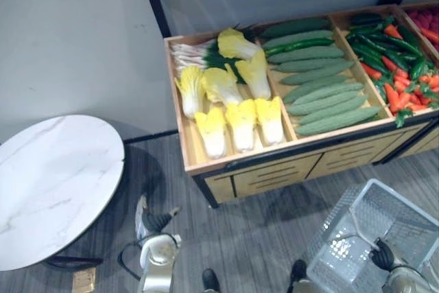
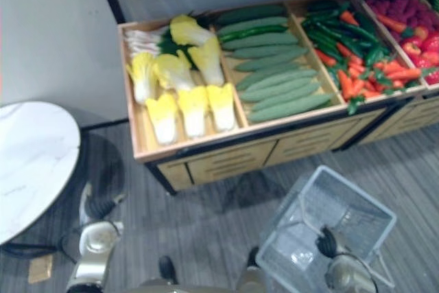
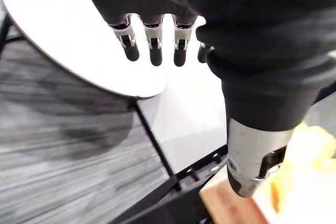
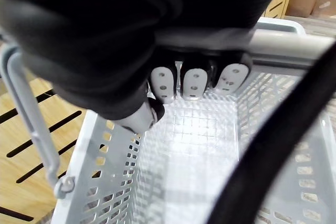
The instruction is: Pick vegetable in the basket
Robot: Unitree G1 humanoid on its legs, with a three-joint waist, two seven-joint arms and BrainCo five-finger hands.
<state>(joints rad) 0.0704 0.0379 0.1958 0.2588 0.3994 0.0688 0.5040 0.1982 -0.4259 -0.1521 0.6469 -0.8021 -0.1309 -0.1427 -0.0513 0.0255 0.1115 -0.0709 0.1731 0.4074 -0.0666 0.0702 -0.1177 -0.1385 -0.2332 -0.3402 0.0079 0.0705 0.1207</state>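
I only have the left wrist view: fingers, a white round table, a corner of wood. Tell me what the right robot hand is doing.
Observer: The right robot hand is curled round the handle of a grey mesh basket, carried low over the floor.
Operator: Report what is in the basket.
Observer: No vegetable that I can see; its mesh floor looks bare in the right wrist view.
Operator: Name what that wood belongs to.
Observer: A wooden stand ahead, with cabbages in its left bin, cucumbers in the next, then green peppers and carrots.
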